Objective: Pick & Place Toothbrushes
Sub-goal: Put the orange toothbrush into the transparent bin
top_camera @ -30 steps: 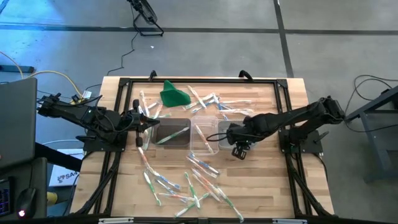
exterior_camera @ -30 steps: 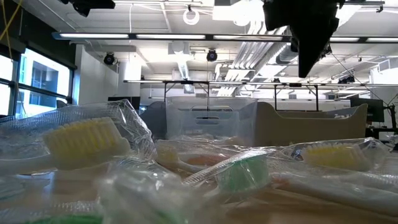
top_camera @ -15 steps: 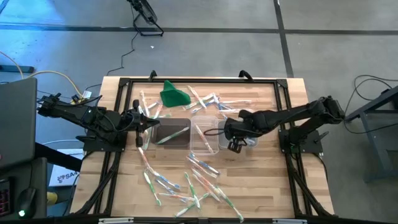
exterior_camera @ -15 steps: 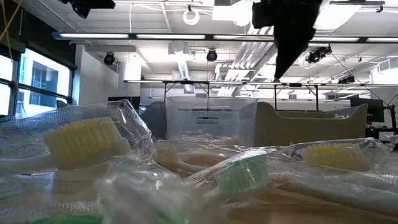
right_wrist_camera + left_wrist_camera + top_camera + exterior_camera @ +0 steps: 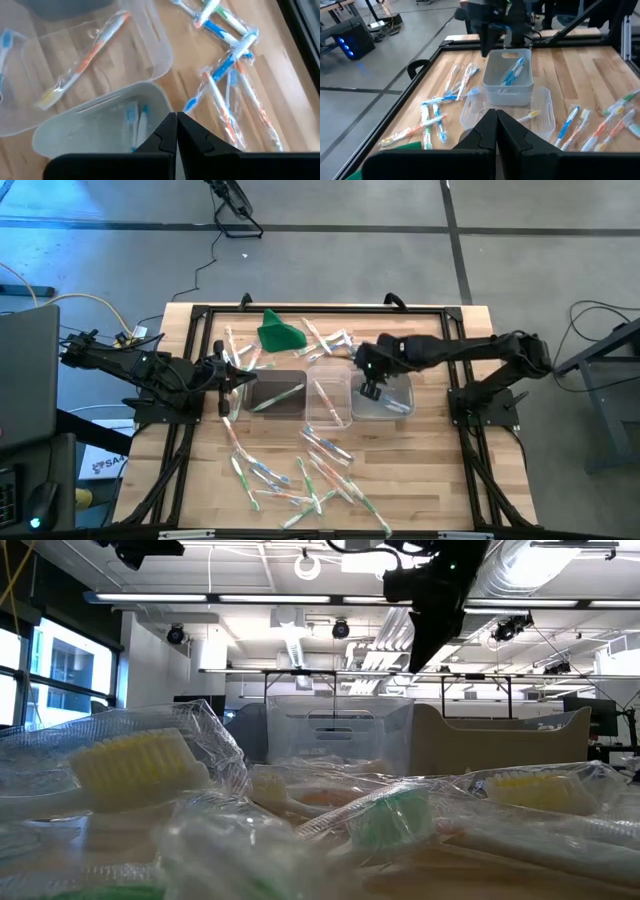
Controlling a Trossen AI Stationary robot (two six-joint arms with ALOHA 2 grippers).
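Many wrapped toothbrushes lie flat on the wooden table, one group near the far edge [image 5: 325, 340] and one near the front edge [image 5: 300, 475]. Three tubs stand in a row mid-table. The right tub [image 5: 392, 400] holds blue toothbrushes [image 5: 512, 72]. An orange one [image 5: 85, 60] lies in the middle tub [image 5: 328, 405]. The left tub [image 5: 275, 393] holds a green one. My right gripper [image 5: 369, 390] hovers shut over the right tub's far left part, holding nothing. At the table's left side, my left gripper [image 5: 240, 380] is raised, shut and empty.
A green cloth-like lump [image 5: 280, 332] lies at the far left of the table. A black frame [image 5: 320, 310] runs around the table's edges. In the low view, wrapped toothbrushes [image 5: 140, 765] crowd the foreground in front of the tubs [image 5: 340, 730].
My right gripper has swung from the near side of the right tub toward the table's far edge and a little to the left, turning as it went. It stays shut and empty. The tubs and toothbrushes have kept their places.
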